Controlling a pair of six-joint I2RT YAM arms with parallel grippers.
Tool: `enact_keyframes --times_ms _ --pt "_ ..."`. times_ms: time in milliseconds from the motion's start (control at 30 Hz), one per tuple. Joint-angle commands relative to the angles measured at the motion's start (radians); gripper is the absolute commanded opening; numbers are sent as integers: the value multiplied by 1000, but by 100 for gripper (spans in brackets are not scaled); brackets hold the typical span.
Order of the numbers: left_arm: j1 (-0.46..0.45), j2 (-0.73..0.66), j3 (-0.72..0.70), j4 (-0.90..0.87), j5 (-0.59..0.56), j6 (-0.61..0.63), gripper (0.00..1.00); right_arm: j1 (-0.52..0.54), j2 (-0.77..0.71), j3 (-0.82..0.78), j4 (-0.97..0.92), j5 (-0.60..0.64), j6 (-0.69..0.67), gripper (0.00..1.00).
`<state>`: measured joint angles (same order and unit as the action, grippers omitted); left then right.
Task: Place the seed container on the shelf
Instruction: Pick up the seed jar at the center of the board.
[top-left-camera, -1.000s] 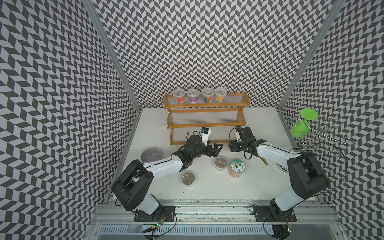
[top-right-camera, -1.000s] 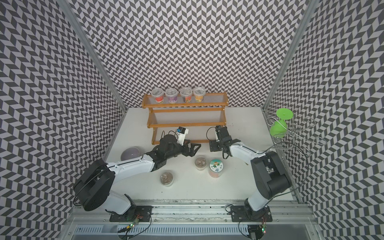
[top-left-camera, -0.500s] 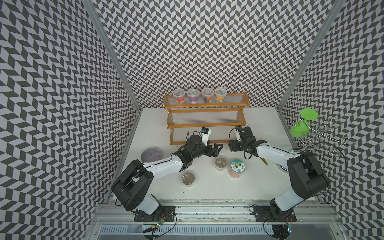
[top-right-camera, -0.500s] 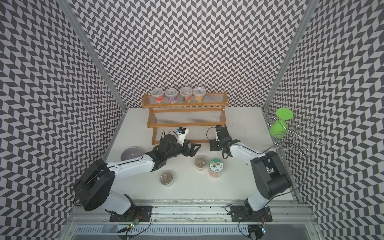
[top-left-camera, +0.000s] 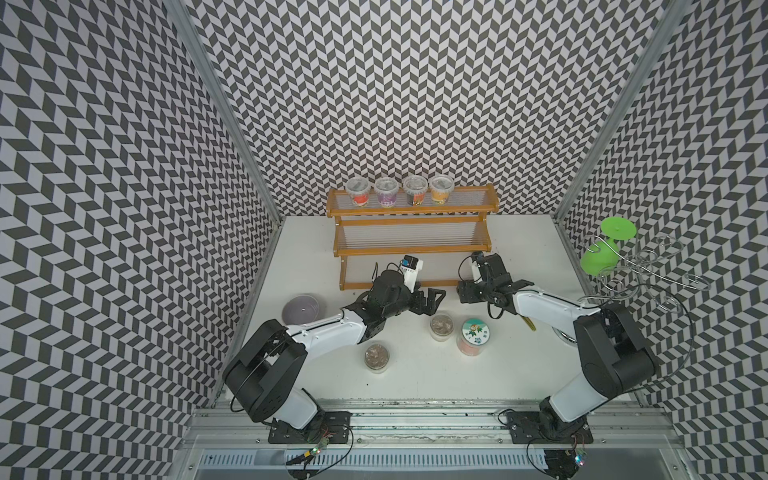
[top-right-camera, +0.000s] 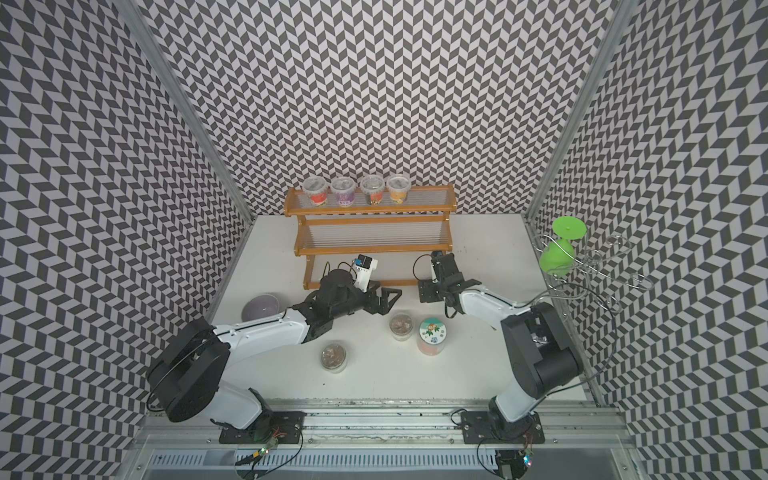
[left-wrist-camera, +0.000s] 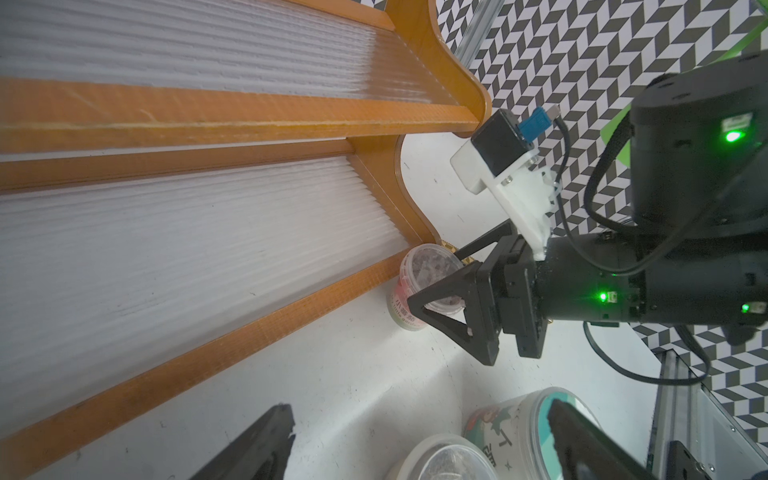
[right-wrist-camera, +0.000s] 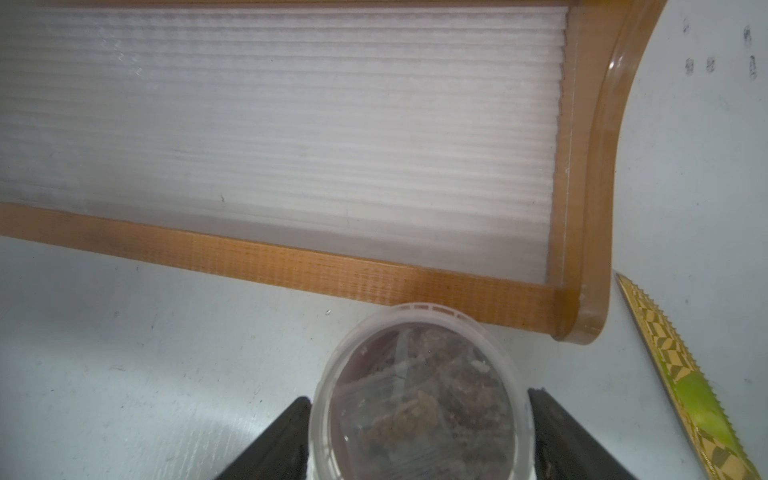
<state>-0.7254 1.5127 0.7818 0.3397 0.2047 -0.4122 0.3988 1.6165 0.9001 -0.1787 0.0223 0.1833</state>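
The seed container (right-wrist-camera: 415, 374), a clear lidded cup of brown seeds, stands on the white table just off the lowest front rail of the shelf (right-wrist-camera: 291, 266), by its right foot. My right gripper (right-wrist-camera: 419, 399) is open, with one finger on each side of the lid; one touches the rim and the other is a sliver off. The left wrist view shows the same cup (left-wrist-camera: 424, 270) on the table between those fingers. In both top views the right gripper (top-left-camera: 467, 291) (top-right-camera: 428, 291) covers it. My left gripper (top-left-camera: 432, 297) (left-wrist-camera: 419, 409) is wide open and empty in front of the shelf (top-left-camera: 411, 249).
Several lidded cups (top-left-camera: 399, 192) line the top tier. On the table stand two more seed cups (top-left-camera: 441, 326) (top-left-camera: 377, 356), a teal-lidded jar (top-left-camera: 473, 334) and a purple bowl (top-left-camera: 302, 309). A yellow-green serrated knife (right-wrist-camera: 685, 382) lies right of the shelf foot. A wire stand (top-left-camera: 648, 270) holds a green glass (top-left-camera: 602, 249).
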Motion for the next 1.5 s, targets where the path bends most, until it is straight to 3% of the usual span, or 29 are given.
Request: enact_keyframes --times_ms 0,333,867,1000,1200,1367,1467 --pt "6 4 22 -8 7 15 100 4 2 -10 22 9 3 81" --pt "6 19 24 -8 30 15 100 4 -20 -26 16 7 14 79" --pt "0 20 -27 52 19 168 100 3 -137 -30 -72 -43 20 76" --pt "0 2 -84 148 29 257 100 6 -178 -25 -107 -78 17 76" --pt "-11 11 -229 483 125 594 100 11 -247 7 -173 -136 15 76" --pt "-2 124 -105 439 220 734 97 19 -296 38 -216 -190 21 76" --pt "0 181 -83 528 231 690 93 27 -326 55 -238 -216 25 76"
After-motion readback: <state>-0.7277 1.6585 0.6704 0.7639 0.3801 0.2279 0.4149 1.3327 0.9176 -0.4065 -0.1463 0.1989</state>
